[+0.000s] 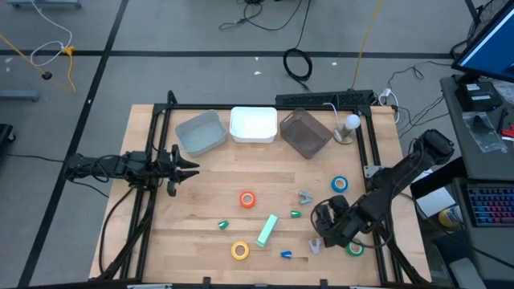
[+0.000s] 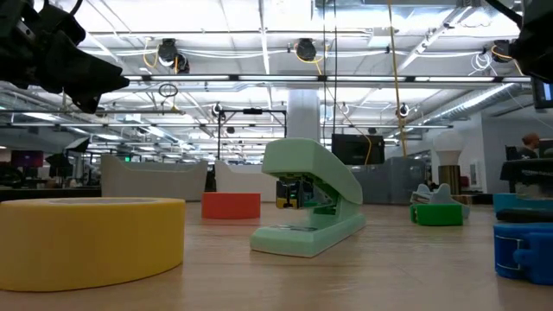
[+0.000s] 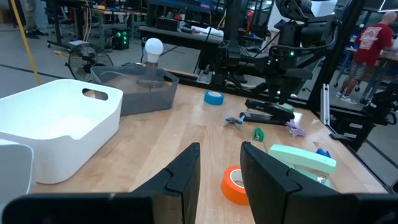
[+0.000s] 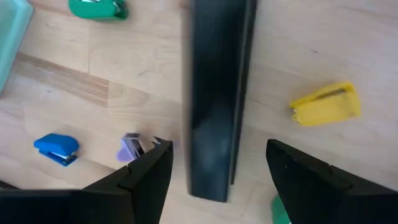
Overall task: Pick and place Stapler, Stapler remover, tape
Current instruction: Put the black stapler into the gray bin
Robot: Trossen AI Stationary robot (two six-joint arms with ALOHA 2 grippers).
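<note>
My right gripper [image 1: 325, 217] is open and points down near the table's right side. Its fingers [image 4: 146, 177] stand on either side of a long black stapler [image 4: 214, 93] lying on the wood, with a gap on each side. A mint stapler [image 1: 267, 229] lies flat near the front middle. A grey stapler remover [image 1: 305, 196] and a purple one [image 4: 134, 147] rest on the table. Orange tape [image 1: 247, 199], yellow tape [image 1: 240, 250], blue tape [image 1: 340, 185] and green tape [image 1: 354, 249] lie flat. My left gripper [image 1: 193, 167] waits open at the left edge.
Three bins stand along the far edge: grey-blue [image 1: 201, 132], white [image 1: 254, 124] and dark grey [image 1: 306, 132]. A lamp [image 1: 351, 124] stands beside them. Small bits lie about: a yellow one [image 4: 326, 104], a blue one [image 4: 56, 149] and green ones [image 1: 223, 225]. A black frame rail [image 1: 373, 152] edges the right side.
</note>
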